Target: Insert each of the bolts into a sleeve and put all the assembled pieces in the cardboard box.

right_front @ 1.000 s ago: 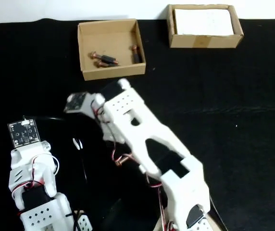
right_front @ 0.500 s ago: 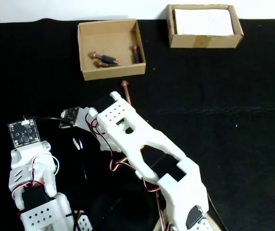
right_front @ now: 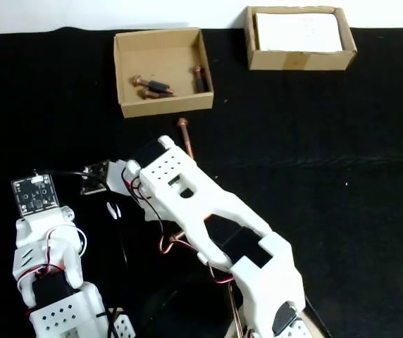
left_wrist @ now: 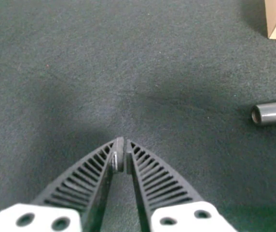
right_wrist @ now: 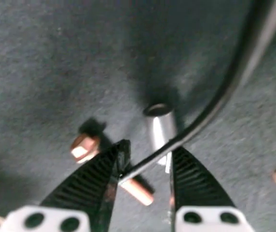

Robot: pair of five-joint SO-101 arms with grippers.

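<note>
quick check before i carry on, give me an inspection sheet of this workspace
surface: black cloth, flat.
job's things: the cardboard box holds assembled pieces; a copper bolt lies on the cloth just outside it; a silver sleeve stands at the right tool; a dark sleeve lies apart from the left tool.
clutter: second box with a white sheet inside.
grippers: left tool shut and empty over bare cloth; right tool open, tips either side of the silver sleeve.
cables: a black cable crosses between the right tool's jaws.
surroundings: white surface past the cloth's far edge.
</note>
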